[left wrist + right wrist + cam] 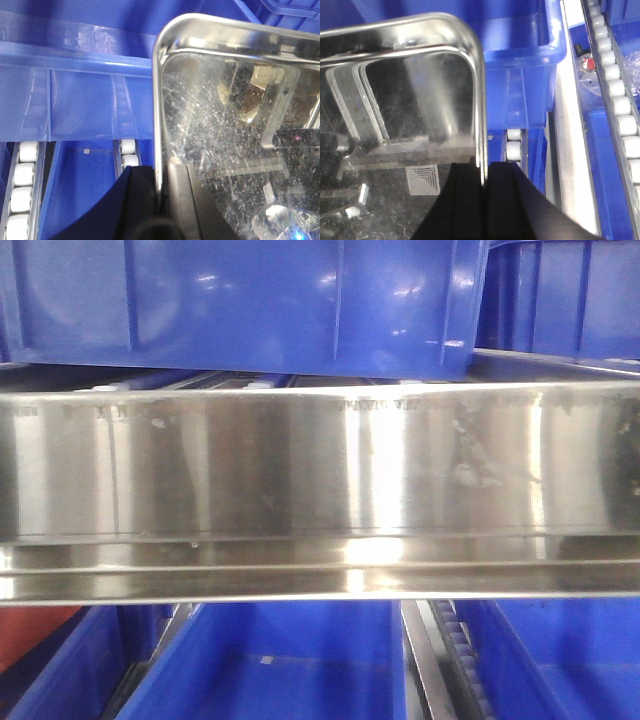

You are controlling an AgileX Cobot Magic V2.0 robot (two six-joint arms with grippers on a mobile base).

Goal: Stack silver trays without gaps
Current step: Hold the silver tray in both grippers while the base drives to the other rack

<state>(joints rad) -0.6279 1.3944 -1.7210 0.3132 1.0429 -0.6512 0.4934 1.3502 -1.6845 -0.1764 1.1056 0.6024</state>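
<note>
a shiny rectangular stainless-steel tray (225, 125) hangs in the air between two robot arms, above blue plastic bins (75, 100) and tracks of small white rollers (22, 175). in the left wrist view, the black left claw (161, 187) is pressed together on the thin rolled rim of the tray's left edge. in the right wrist view, the black right claw (482, 180) pinches the rim of the opposite edge in the same way. the tray's scratched, mirror-like floor reflects the rig. no second tray shows clearly, so the stack it must join is out of sight. in the front view, a broad brushed-steel band (320, 470) crosses the whole frame between the bins; i cannot tell whether it is the tray's wall or a shelf rail.

likely risks: each claw grips only a narrow, slick lip, so the tray could slip or swing if the arms move unevenly. if one side goes down first, the sloping walls may wedge crooked in the tray below and leave a gap. a corner could also catch on a bin wall.
</note>
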